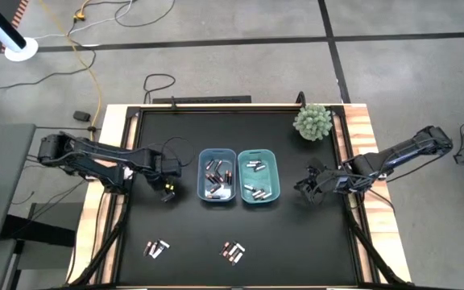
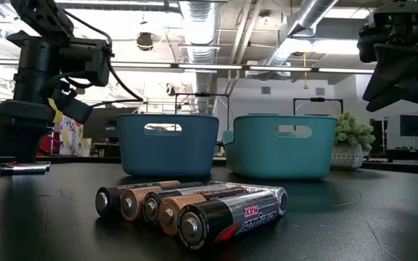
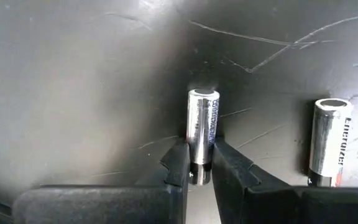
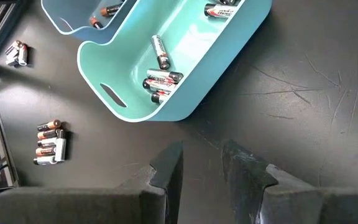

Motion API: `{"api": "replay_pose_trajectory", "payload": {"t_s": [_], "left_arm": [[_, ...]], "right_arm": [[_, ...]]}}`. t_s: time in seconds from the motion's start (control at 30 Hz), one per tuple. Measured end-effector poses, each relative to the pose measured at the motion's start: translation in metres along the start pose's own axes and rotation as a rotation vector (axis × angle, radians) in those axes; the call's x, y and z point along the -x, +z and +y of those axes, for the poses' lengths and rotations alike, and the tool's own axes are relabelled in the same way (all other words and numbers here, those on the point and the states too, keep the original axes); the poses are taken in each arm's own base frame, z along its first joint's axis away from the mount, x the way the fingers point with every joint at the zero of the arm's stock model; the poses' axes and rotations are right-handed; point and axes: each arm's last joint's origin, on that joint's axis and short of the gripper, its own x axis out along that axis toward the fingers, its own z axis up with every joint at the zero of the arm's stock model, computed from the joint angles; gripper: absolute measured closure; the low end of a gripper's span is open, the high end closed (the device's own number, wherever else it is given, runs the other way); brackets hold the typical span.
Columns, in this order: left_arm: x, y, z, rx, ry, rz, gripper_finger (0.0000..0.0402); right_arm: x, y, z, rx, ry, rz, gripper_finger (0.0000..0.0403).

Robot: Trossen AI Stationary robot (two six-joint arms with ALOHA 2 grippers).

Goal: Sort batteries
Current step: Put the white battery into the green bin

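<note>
Clamped between left gripper (image 3: 199, 163) fingers: silvery battery (image 3: 202, 130), dark-ended, printed lettering along body. Second silvery cell (image 3: 328, 143) just beside. Left of blue bin (image 1: 216, 176). Further batteries (image 2: 194, 206), dark with copper ends, grouped on table front. Right gripper (image 4: 201, 163) empty, partly parted, beside teal bin (image 4: 185, 99).

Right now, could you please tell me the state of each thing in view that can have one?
left gripper: shut on a silvery battery, left of the bins.
right gripper: empty, held above the table right of the teal bin.
blue bin: upright, batteries inside.
teal bin: upright, batteries inside.
loose batteries: lying in two clusters at the table's front.
</note>
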Motion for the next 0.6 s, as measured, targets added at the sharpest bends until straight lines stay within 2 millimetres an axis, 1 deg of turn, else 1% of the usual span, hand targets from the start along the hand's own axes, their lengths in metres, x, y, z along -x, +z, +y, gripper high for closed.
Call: {"api": "replay_pose_trajectory", "payload": {"t_s": [0.13, 0.3, 0.43, 0.6], "left_arm": [[0.01, 0.003, 0.0, 0.022, 0.037, 0.019, 0.0364], [0.042, 0.02, -0.007, 0.038, -0.002, -0.057, 0.0364], [0.079, 0.038, -0.012, 0.06, -0.018, -0.166, 0.0362], [0.129, 0.07, -0.022, 0.047, -0.006, -0.301, 0.0363]], "right_arm": [[0.0, 0.0, 0.0, 0.002, 0.0, 0.0, 0.0276], [0.0, 0.0, 0.0, 0.014, 0.002, -0.001, 0.0276], [-0.001, 0.0, 0.001, 0.019, -0.005, 0.002, 0.0276], [-0.006, -0.001, 0.002, 0.03, -0.022, 0.011, 0.0276]]}}
